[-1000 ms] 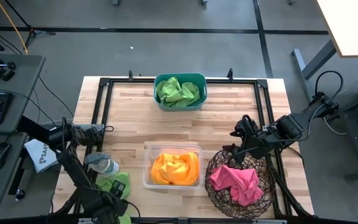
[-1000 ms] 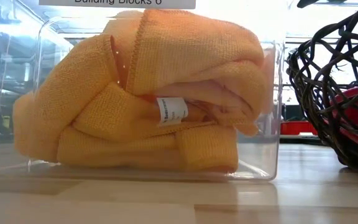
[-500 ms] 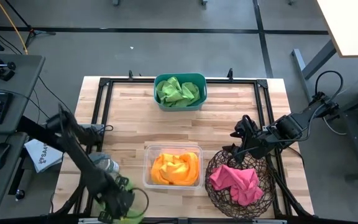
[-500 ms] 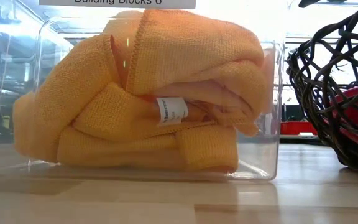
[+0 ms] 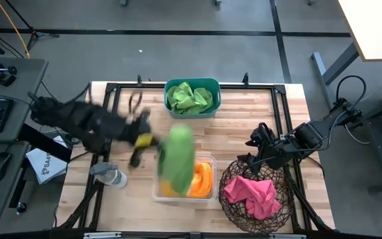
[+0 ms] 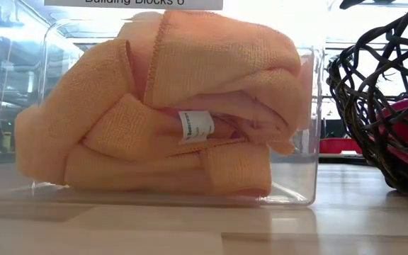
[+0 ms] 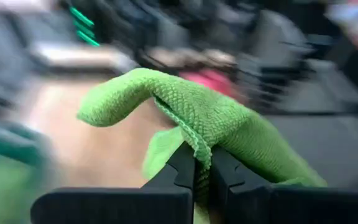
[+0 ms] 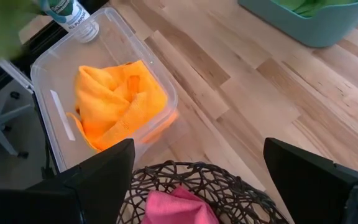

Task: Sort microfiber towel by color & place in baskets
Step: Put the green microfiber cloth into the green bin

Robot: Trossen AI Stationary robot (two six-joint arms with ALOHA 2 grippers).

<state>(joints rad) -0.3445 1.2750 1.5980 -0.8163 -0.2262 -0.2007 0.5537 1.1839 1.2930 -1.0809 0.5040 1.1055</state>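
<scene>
- From above: the left gripper [image 5: 144, 141] is in mid-swing over the left half of the table, pinching a lime green towel [image 5: 178, 156] that trails out toward the right and hangs over the clear bin [image 5: 207, 159]. The teal tub [image 5: 192, 97], already holding green cloths, sits at the far edge of the table, farther out and slightly right of that gripper. That is the direction I'd judge the carry must go, and the left arm is plainly the nearer one.
- Same view: the right gripper [image 5: 257, 158] waits at the far rim of the wire basket [image 5: 254, 196], which holds the pink towel [image 5: 252, 192].
- At table height: the orange towel [image 6: 168, 106] fills the clear bin, with the wire basket beside it; neither gripper shows.
- Left wrist: the fingers are clamped tight on a fold of the green towel, which drapes away forward.
- Right wrist: its fingers are spread wide and hold nothing, above the basket rim; a bottle [image 8: 73, 15] stands beyond the bin.
</scene>
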